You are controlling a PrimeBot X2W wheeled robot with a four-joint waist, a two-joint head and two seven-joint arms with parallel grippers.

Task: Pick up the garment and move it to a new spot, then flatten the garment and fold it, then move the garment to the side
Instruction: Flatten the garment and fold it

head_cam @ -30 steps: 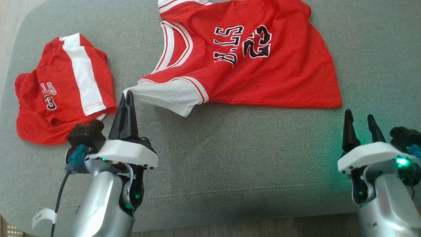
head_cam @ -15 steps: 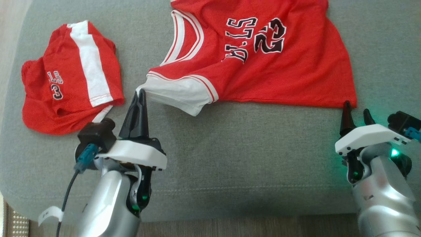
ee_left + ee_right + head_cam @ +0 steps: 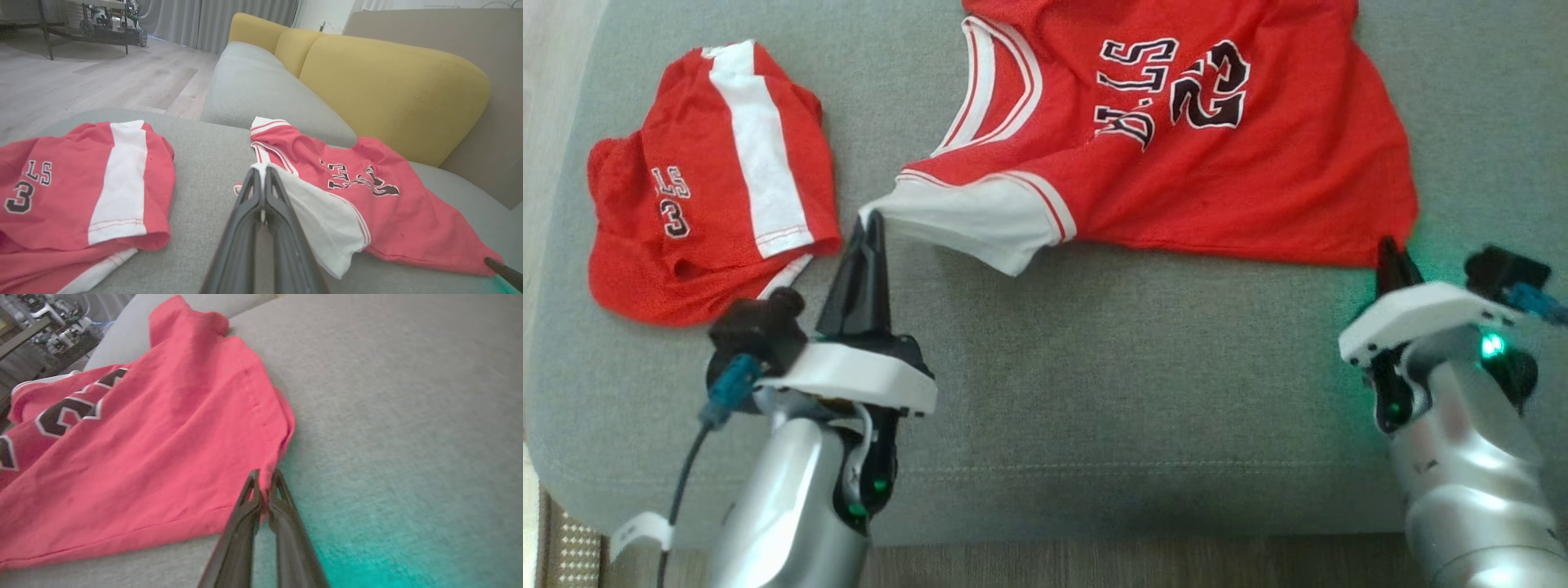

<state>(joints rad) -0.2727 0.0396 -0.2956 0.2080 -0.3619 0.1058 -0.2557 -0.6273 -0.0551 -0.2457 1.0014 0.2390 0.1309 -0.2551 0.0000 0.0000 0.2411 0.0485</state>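
far left on the grey seat cushion (image 3: 1094, 392): a second red piece (image 3: 711, 188) with a white stripe, bunched and lying loose, close beside the left arm. looks set aside, not in play.

next, left gripper (image 3: 873, 220): jaws pressed together on the tip of the white sleeve (image 3: 980, 224), which rises in a small peak off the cushion. the cloth runs taut toward the fingers, so the pinch looks real.

middle: the jersey (image 3: 1176, 155), red, lettering up, spread over the cushion's far half, a few wrinkles toward the hem.

far right, right gripper (image 3: 1391, 251): jaws closed on the near hem corner, with red cloth nipped between the tips in its wrist view.

my read: one grip at each near corner, sleeve and hem, so the jersey can be lifted or pulled flat without bunching.
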